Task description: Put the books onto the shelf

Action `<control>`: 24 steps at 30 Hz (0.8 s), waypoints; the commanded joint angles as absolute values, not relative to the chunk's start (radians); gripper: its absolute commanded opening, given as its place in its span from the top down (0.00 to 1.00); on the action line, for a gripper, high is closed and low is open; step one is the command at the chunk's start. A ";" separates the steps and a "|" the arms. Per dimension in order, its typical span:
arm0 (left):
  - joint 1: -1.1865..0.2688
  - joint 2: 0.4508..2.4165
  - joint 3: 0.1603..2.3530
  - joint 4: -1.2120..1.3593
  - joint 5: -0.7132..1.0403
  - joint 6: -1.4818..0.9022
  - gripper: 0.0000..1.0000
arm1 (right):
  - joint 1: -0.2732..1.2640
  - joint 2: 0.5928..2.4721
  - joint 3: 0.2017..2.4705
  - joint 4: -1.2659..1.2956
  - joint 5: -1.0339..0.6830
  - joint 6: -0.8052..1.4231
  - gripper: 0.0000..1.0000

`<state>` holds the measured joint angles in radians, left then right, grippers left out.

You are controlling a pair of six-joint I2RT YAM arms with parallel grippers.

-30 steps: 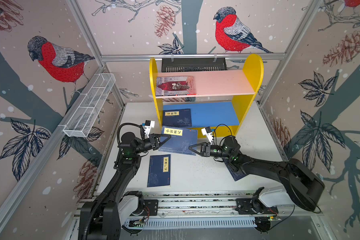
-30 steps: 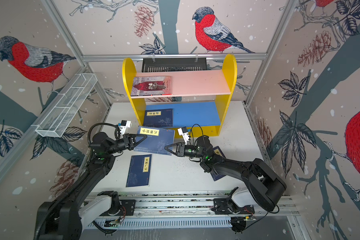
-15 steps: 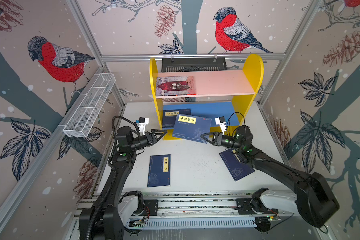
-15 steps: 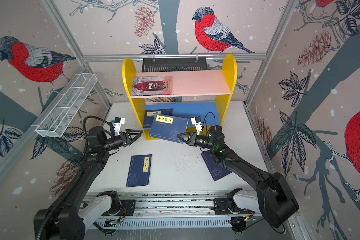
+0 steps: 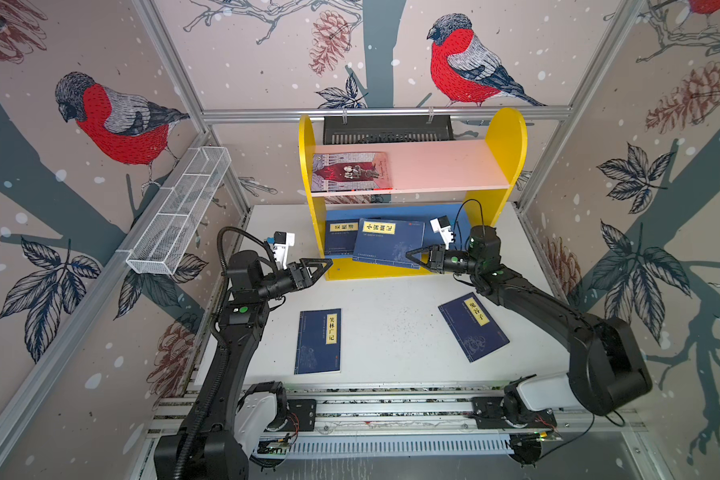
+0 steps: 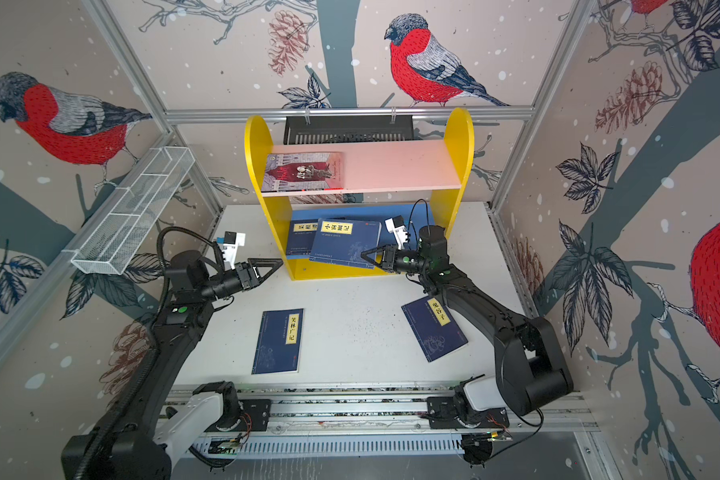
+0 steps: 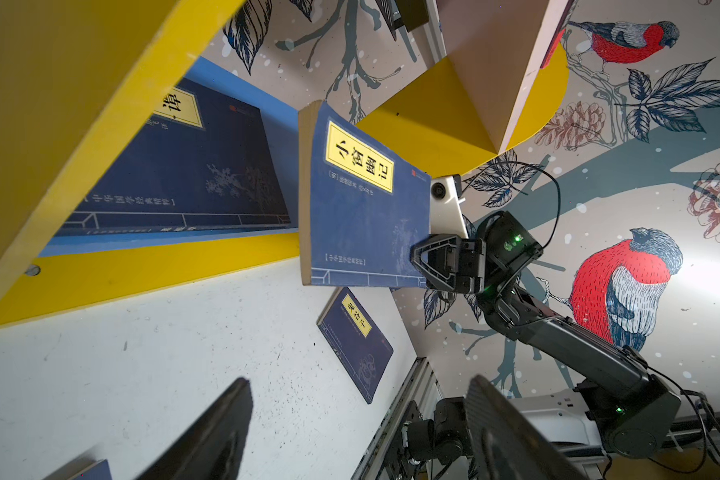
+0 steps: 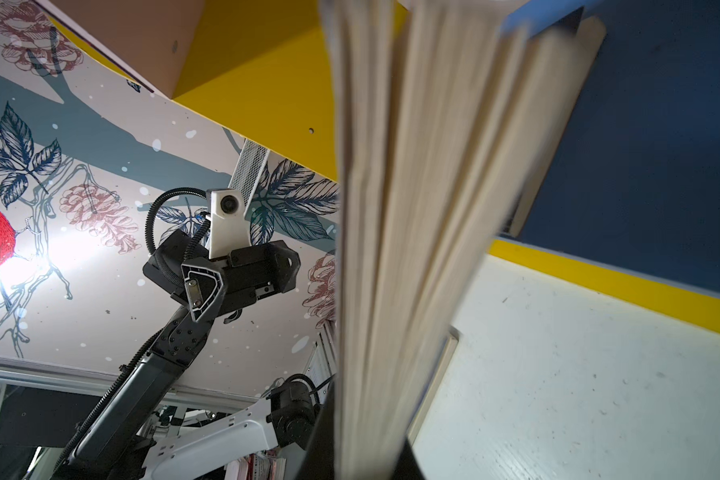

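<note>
**Step in hand: setting a navy book on the lower board**

Top views. The right gripper [image 5: 410, 254] is pinched on the near corner of the held book [image 5: 387, 243]. The book hangs tilted over the front edge of the shelf [image 5: 508, 137], partly above the blue board [image 5: 400, 211], and it overlaps the shelved book [image 5: 338, 237]. The red book [image 5: 350, 171] lies on the pink board [image 5: 445, 166]. The left table book [image 6: 278, 340] and right table book [image 6: 433, 328] lie flat on the table [image 6: 350, 299]. The left gripper [image 5: 323, 269] is spread and empty, just beside the shelf's left panel.

Left wrist view. The held book's cover faces the camera, with the right jaws on its lower corner. The left fingers [image 7: 208, 428] stand wide apart with nothing between them.

Right wrist view. Only the held book's blurred, fanned page edges [image 8: 391, 208] show, and the grip itself is hidden.

Next move, as judged: carry the book further in, lower it flat, then release. Avoid shoving the shelved book or leaving an overhang.
</note>
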<state>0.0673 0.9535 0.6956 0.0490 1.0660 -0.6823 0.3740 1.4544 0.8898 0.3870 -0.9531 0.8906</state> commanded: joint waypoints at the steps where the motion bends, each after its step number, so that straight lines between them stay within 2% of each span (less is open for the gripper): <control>1: 0.069 0.945 0.686 0.087 1.091 -0.694 0.19 | 0.368 1.496 0.919 0.478 -0.997 0.898 0.99; 24: 0.069 0.952 0.671 0.114 1.091 -0.732 0.19 | 0.364 1.840 1.190 0.546 -1.117 0.969 0.98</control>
<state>0.0673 0.9501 0.6739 0.0711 1.0737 -0.7338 0.3660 1.8111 1.1603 0.4957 -1.0698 0.9474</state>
